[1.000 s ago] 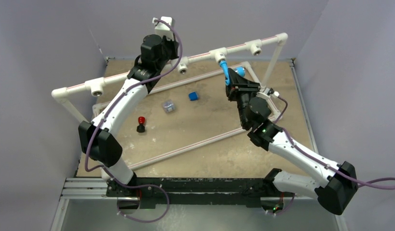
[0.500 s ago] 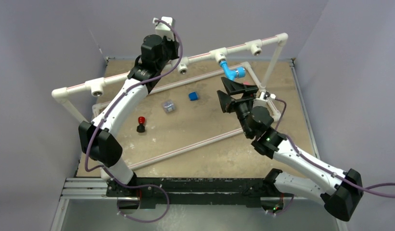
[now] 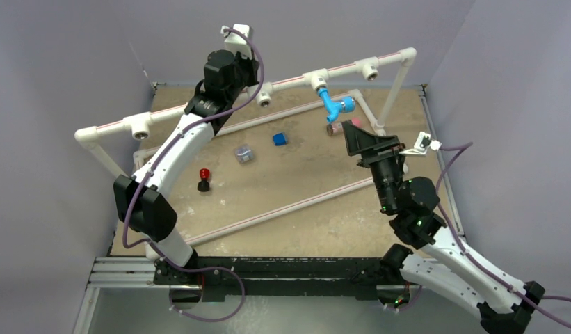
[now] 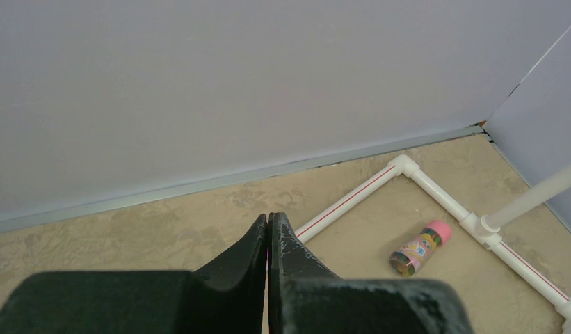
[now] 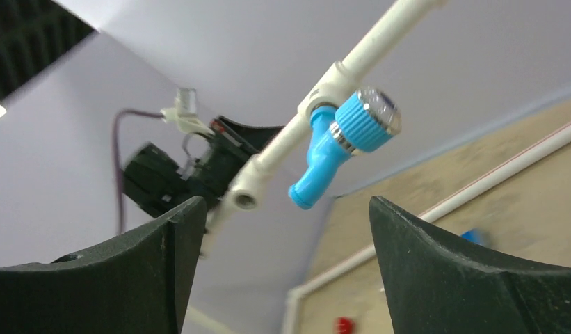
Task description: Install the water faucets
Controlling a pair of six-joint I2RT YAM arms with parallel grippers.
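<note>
One second ago the right gripper (image 5: 286,209) was closed around the water faucet (image 3: 332,105) at the raised white pipe rail (image 3: 289,81). Now its jaws stand wide apart and hold nothing, and the arm has pulled back toward the near right corner of the bench (image 3: 303,174). The water faucet stays alone in a tee fitting (image 3: 316,78) on the right part of the rail, above the far edge of the bench, its spout pointing down and its knob to the right. In the right wrist view it shows between the two fingers, touching neither.

The left gripper (image 4: 268,223) has not moved: it is high near the far edge, jaws pressed together, holding nothing.

On the bench lie a dark-blue cube (image 3: 279,138), a small clear box (image 3: 244,153) and a black piece with a red cap (image 3: 204,179), all well apart from both grippers. A brown cylinder with a pink cap (image 4: 420,249) lies near the far right corner; from above the right gripper partly covers it.
</note>
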